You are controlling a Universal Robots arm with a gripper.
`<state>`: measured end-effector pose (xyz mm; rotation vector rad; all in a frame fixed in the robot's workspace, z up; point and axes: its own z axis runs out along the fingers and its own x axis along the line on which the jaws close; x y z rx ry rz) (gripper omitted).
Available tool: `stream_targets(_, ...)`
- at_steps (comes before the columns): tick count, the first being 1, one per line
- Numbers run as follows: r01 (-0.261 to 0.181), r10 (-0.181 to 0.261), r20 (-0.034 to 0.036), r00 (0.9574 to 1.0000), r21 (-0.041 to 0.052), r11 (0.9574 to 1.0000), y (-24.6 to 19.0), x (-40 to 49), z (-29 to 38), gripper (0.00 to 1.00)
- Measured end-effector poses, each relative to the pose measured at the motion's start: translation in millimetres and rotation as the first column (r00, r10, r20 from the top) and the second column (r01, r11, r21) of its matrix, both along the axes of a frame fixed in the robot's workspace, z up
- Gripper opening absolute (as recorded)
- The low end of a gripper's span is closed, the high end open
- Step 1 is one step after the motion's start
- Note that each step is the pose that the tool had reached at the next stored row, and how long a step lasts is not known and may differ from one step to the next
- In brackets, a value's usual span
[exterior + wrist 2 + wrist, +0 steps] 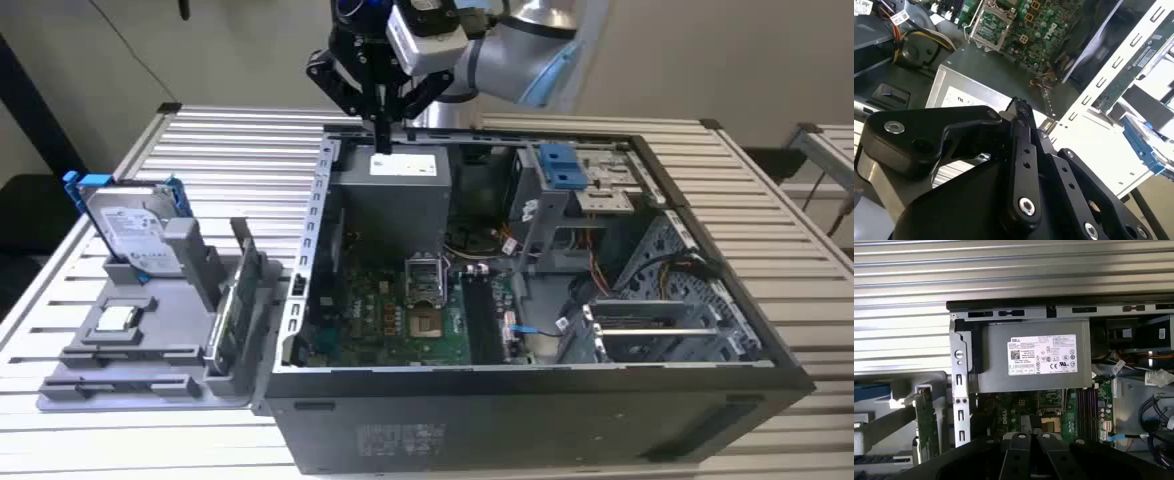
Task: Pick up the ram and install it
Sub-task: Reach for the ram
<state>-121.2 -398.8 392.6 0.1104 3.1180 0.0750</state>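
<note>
closed gripper [383, 143] over case [534, 425], ram [244, 252] well apart

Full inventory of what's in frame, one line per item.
computer case: 1, dark grey, open, mid-table
power supply: 1, grey with white label, inside case
motherboard: 1, green, case floor
holder: 1, grey, beside case at the exterior view's left
hard drive: 1, silver in blue frame, upright in holder
ram: 1, dark, upright in holder
circuit board: 1, green, edge-on in holder
table: 1, silver slats
arm: 1, silver and blue
hand: 1, black, shut, empty, above power supply
</note>
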Motion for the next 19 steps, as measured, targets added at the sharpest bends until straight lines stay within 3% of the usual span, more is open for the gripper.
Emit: stream_targets(19, 0.000, 0.000, 0.0000, 1.0000, 0.0000, 1.0000, 0.0, -7.9, -0.4, 0.11)
